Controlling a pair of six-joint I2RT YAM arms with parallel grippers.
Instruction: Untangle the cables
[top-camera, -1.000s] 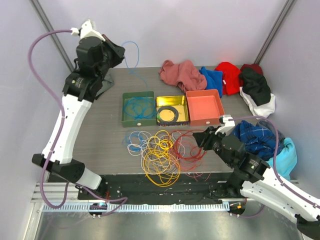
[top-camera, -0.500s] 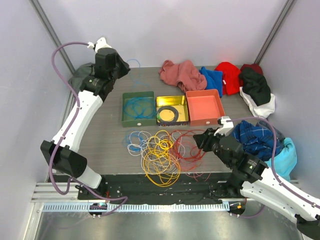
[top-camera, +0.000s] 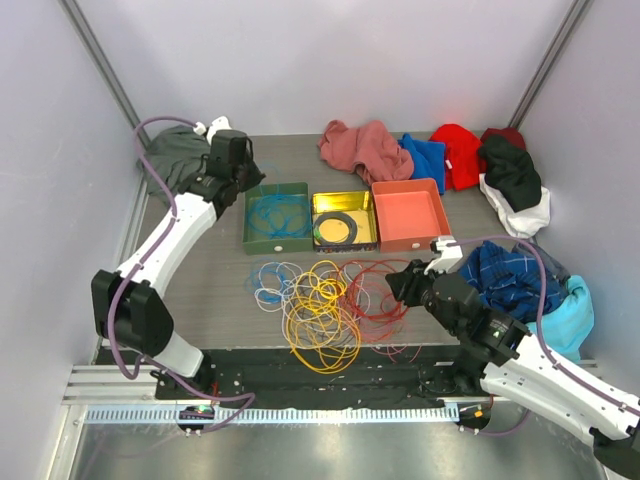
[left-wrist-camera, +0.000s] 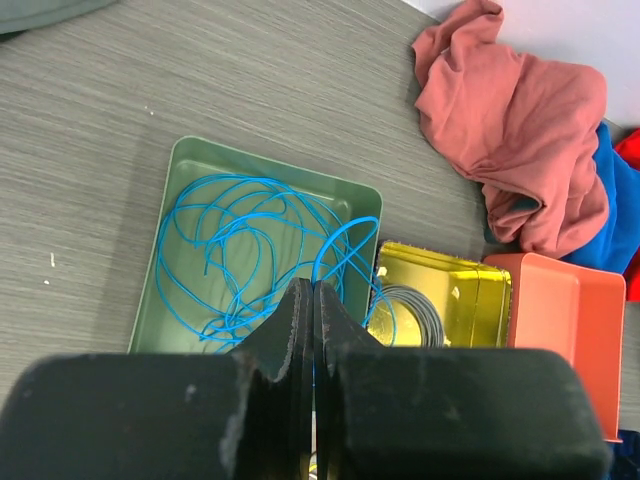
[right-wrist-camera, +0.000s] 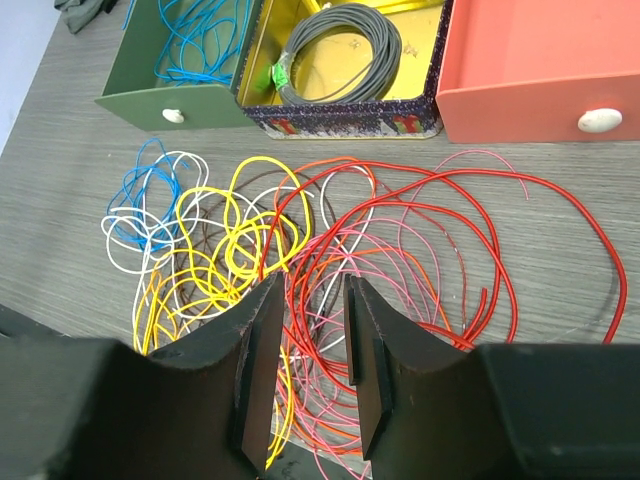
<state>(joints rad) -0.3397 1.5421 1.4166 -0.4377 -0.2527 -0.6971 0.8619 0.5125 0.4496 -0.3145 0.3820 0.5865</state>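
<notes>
The cables (top-camera: 320, 300) lie in a loose tangle near the table's front: yellow (right-wrist-camera: 240, 245), red (right-wrist-camera: 470, 215), white and blue loops (right-wrist-camera: 140, 200), plus orange, pink and dark brown strands. A separate blue cable (left-wrist-camera: 240, 235) is coiled in the green tin (left-wrist-camera: 168, 262), which also shows in the top view (top-camera: 248, 215). My left gripper (left-wrist-camera: 313, 288) hangs over that tin, shut on a strand of the blue cable. My right gripper (right-wrist-camera: 312, 285) is open and empty, just above the red strands at the tangle's right side (top-camera: 396, 284).
A yellow tin (top-camera: 368, 222) holding a dark coiled ring (right-wrist-camera: 340, 40) and an empty orange tin (top-camera: 408, 212) stand right of the green tin. Clothes are heaped along the back (top-camera: 360, 145) and right edge (top-camera: 510, 270). A dark grey cloth (top-camera: 175, 150) lies back left.
My left arm has come down from high at the back left to just over the green tin, bringing the hanging blue cable down into it. The right arm has barely moved.
</notes>
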